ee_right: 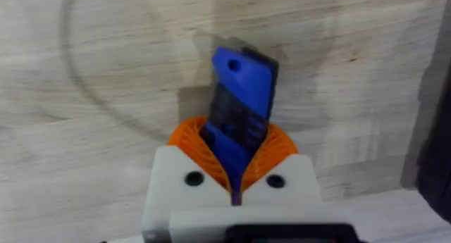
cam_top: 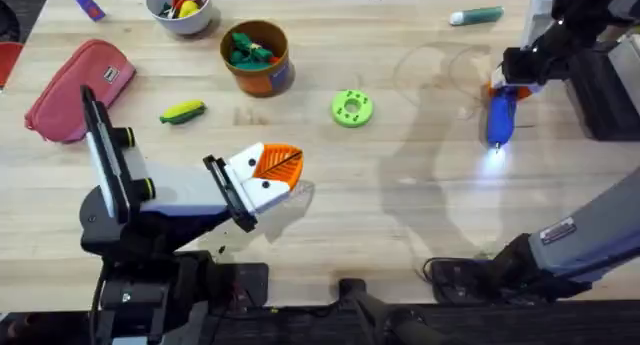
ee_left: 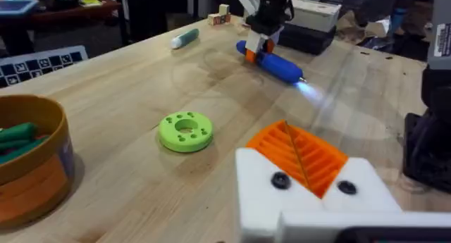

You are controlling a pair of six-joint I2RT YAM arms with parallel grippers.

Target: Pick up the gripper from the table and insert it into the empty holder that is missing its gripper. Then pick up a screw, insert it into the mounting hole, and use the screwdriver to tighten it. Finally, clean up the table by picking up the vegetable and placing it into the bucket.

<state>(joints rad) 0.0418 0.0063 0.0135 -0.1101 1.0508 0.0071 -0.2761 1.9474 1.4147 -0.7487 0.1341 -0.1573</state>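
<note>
Right wrist view shows you right gripper point(ee_right: 236, 179) clamped on blue pen-shaped screwdriver point(ee_right: 239, 106); overhead adds its lit tip, green round disc point(cam_top: 351, 107) well left on pale wooden table point(cam_top: 400, 205). Left gripper's point(cam_top: 268, 177) state: shut and empty.

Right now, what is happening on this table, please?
The right gripper holds the blue screwdriver low over the far right of the table, its tip lit. The left gripper rests near the front with its orange pads together and nothing between them. The corn vegetable lies on the table, not yet in the orange bucket, which already holds green toy vegetables. A green disc lies in the middle.
</note>
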